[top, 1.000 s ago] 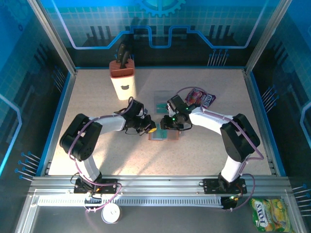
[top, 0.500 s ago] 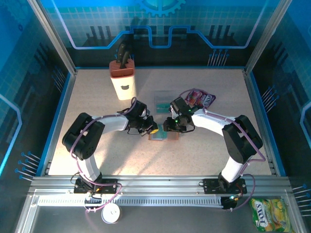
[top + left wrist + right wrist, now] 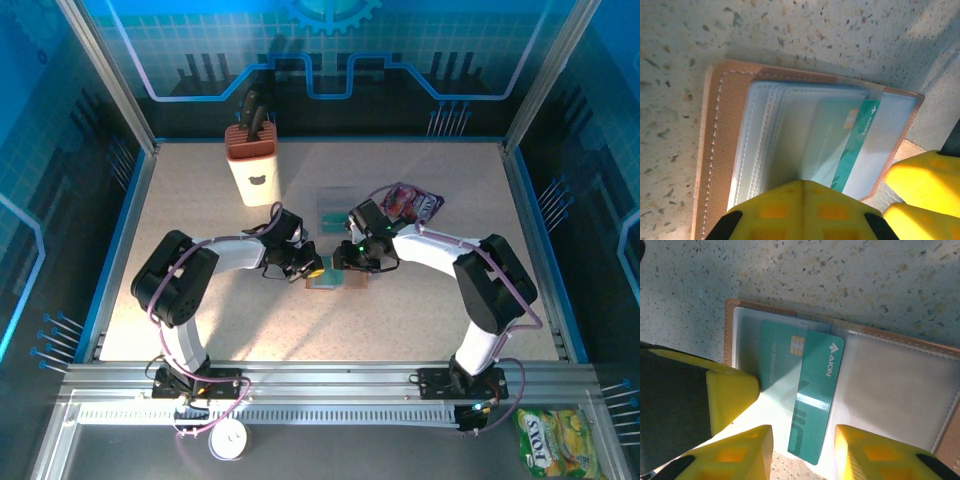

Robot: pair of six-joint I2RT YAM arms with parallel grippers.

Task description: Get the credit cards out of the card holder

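While the card holder [image 3: 336,279] lies open on the surface [image 3: 420,310] between the two arms, one edge is covered by the left hand [image 3: 312,268], closed tight and empty. A teal credit card [image 3: 815,400], jutting from its clear sleeve [image 3: 890,375], is straddled, not clamped, by the half-open right hand [image 3: 802,452].

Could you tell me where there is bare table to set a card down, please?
Bare: the near strip of table between the card holder and the front edge, and the far right corner beyond the purple packet. Crowded: around the card holder and behind it, by the loose cards and knife block.
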